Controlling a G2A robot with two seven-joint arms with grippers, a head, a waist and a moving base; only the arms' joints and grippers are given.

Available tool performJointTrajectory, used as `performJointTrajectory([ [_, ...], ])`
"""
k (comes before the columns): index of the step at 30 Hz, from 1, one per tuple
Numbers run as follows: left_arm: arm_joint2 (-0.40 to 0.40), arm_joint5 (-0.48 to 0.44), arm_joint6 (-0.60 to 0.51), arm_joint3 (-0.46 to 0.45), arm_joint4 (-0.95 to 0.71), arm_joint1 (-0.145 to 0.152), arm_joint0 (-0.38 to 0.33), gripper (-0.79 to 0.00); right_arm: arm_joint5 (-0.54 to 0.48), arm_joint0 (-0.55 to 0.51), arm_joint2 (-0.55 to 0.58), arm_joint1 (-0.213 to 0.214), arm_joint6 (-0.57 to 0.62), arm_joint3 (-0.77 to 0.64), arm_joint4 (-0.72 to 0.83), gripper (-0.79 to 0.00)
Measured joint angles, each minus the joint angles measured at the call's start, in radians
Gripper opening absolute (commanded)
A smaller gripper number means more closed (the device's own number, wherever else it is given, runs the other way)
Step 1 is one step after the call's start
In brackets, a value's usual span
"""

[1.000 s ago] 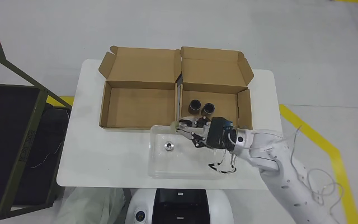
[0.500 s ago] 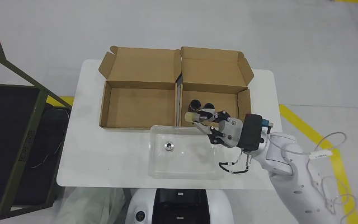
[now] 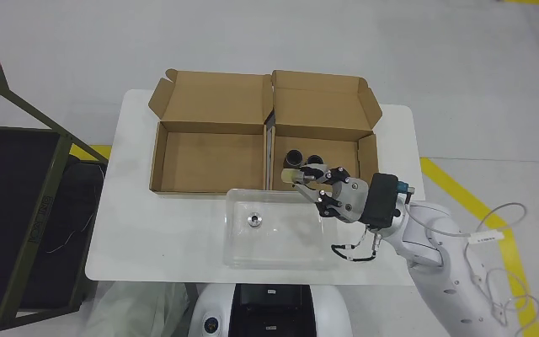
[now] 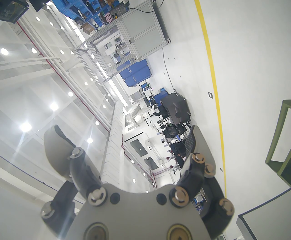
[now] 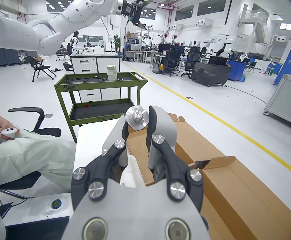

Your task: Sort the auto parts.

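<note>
My right gripper is shut on a pale yellow cylindrical part with a silver metal end, holding it by that end between both pads. It hovers over the near edge of the right cardboard box, where two black cylindrical parts stand. A silver part lies in the clear plastic tray at the table's front. The left cardboard box holds nothing visible. My left gripper is open with nothing between its fingers, raised high and pointing away from the table.
Both boxes sit side by side at the back of the white table, flaps up. A green cart stands beyond the table's left end. The left arm is held overhead.
My right gripper has carried the pale yellow part from over the clear tray back toward the right box; it has barely moved in the last half second.
</note>
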Motion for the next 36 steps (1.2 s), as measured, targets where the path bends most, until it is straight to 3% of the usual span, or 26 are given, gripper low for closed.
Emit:
performJointTrajectory([
  [25,0.000,0.000,0.000,0.000,0.000,0.000,0.000,0.000,0.036,0.002,-0.019,-0.004,0.006,0.008,0.001,-0.785],
  [36,0.000,0.000,0.000,0.000,0.000,0.000,0.000,0.000,0.087,0.158,-0.152,-0.036,0.058,0.189,0.048,-0.785],
])
